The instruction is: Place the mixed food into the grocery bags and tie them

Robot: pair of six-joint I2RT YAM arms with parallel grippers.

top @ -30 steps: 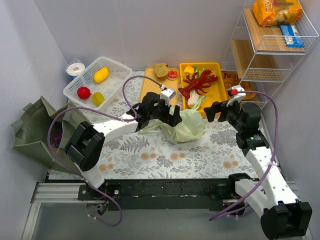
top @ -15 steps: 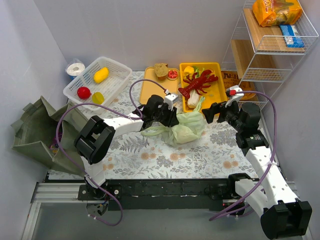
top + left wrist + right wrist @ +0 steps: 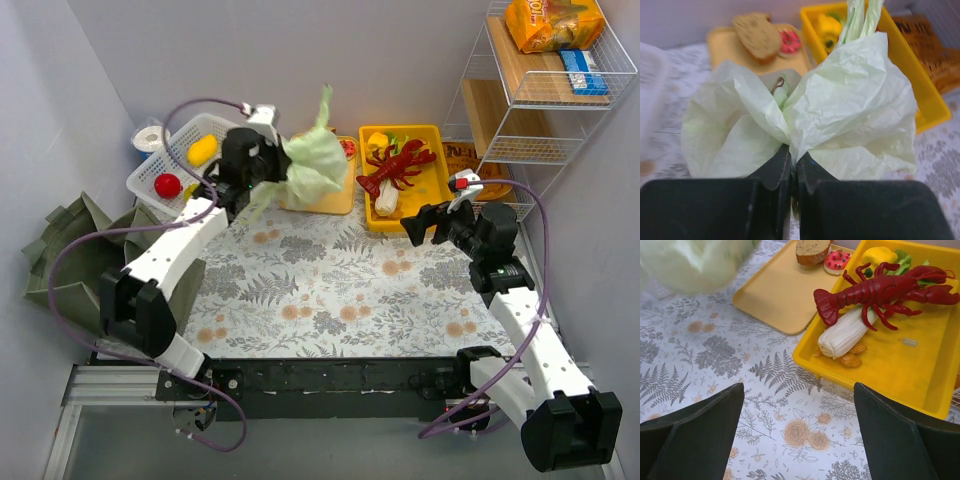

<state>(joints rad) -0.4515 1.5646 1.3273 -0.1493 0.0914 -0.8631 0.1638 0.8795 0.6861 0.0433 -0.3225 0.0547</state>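
Observation:
My left gripper [image 3: 272, 168] is shut on a gathered fold of the pale-green plastic grocery bag [image 3: 312, 165], which hangs lifted over the orange tray [image 3: 300, 195]. In the left wrist view the crinkled bag [image 3: 850, 110] bulges on both sides of the closed gripper [image 3: 794, 156], its handles pointing up. The olive fabric tote [image 3: 60, 265] lies slumped at the far left. A red lobster [image 3: 400, 165], a white piece [image 3: 845, 335] and a yellow piece [image 3: 877, 255] lie in the yellow tray [image 3: 900, 370]. My right gripper [image 3: 798, 390] stands open over the table, just short of that tray.
Bread [image 3: 812, 250] and a red round piece [image 3: 836, 262] sit at the orange tray's far end. A white slatted basket [image 3: 232, 130] with yellow and red pieces stands back left. A wire shelf [image 3: 540, 110] with orange snack packets rises at the right.
My left gripper has shut on the green bag and carried it up and back-left from the table's middle to above the orange tray. The right arm has barely moved.

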